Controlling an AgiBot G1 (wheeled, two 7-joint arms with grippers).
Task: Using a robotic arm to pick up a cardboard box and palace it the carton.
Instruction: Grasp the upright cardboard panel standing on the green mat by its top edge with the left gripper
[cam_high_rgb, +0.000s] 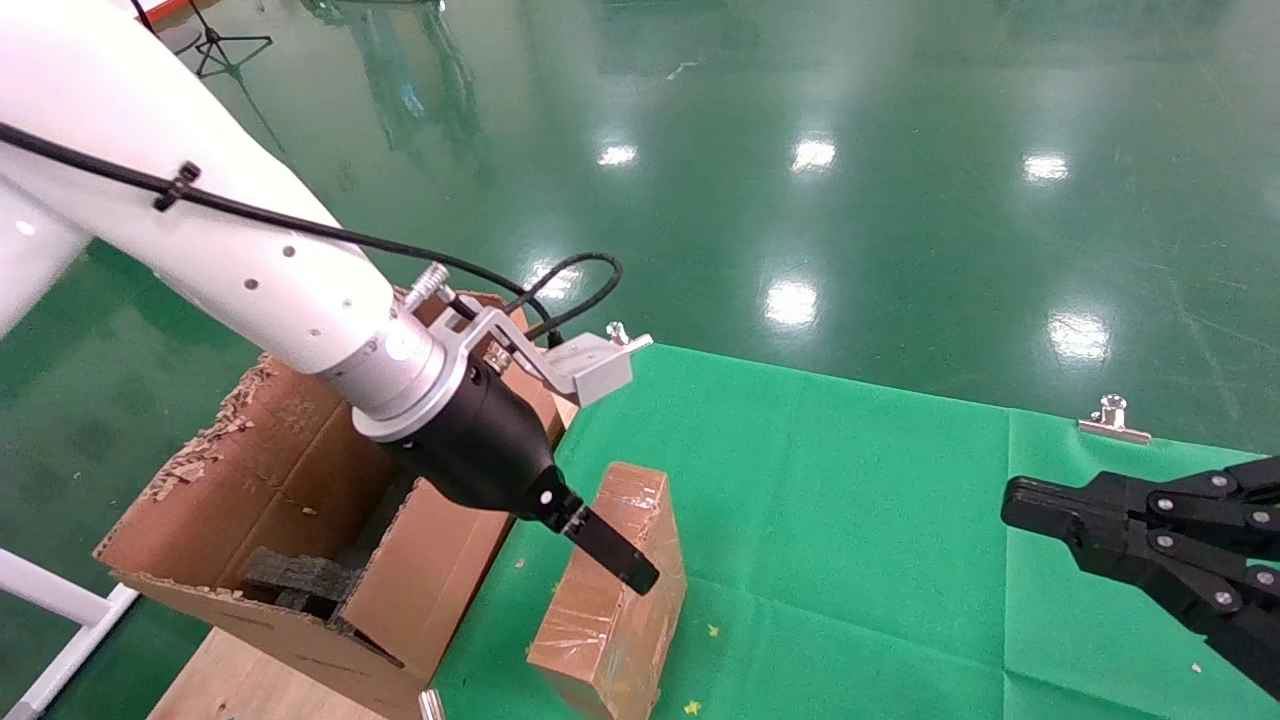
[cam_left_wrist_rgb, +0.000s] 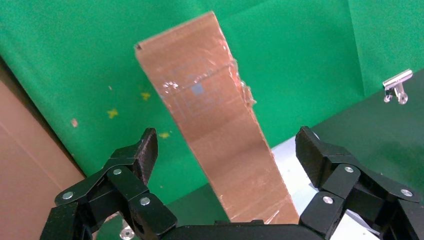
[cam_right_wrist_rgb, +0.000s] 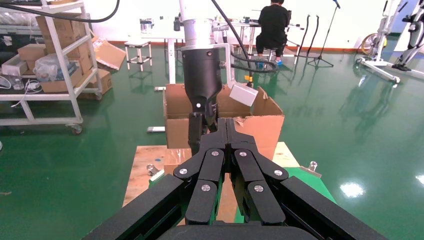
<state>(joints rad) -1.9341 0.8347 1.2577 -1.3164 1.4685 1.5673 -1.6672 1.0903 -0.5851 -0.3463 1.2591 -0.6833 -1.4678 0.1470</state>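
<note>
The cardboard box (cam_high_rgb: 615, 600), small, brown and wrapped in shiny tape, stands on its long edge on the green cloth. My left gripper (cam_high_rgb: 622, 562), on the white robotic arm (cam_high_rgb: 230, 260), hangs just over the box's top. In the left wrist view this gripper (cam_left_wrist_rgb: 227, 150) is open, and the cardboard box (cam_left_wrist_rgb: 220, 130) runs between its fingers (cam_left_wrist_rgb: 145, 150) without touching them. The carton (cam_high_rgb: 290, 470), big with ragged upright flaps, stands just left of the box. My right gripper (cam_high_rgb: 1012, 505) is parked at the right, shut and holding nothing. In its wrist view the right gripper (cam_right_wrist_rgb: 227, 122) points toward the carton (cam_right_wrist_rgb: 260, 122).
Black foam pieces (cam_high_rgb: 300, 575) lie inside the carton. The carton rests on a wooden board (cam_high_rgb: 250, 680). Metal clips (cam_high_rgb: 1113, 420) hold the green cloth (cam_high_rgb: 850, 500) at its far edge. A white frame leg (cam_high_rgb: 60, 610) shows at the lower left. Beyond is green floor.
</note>
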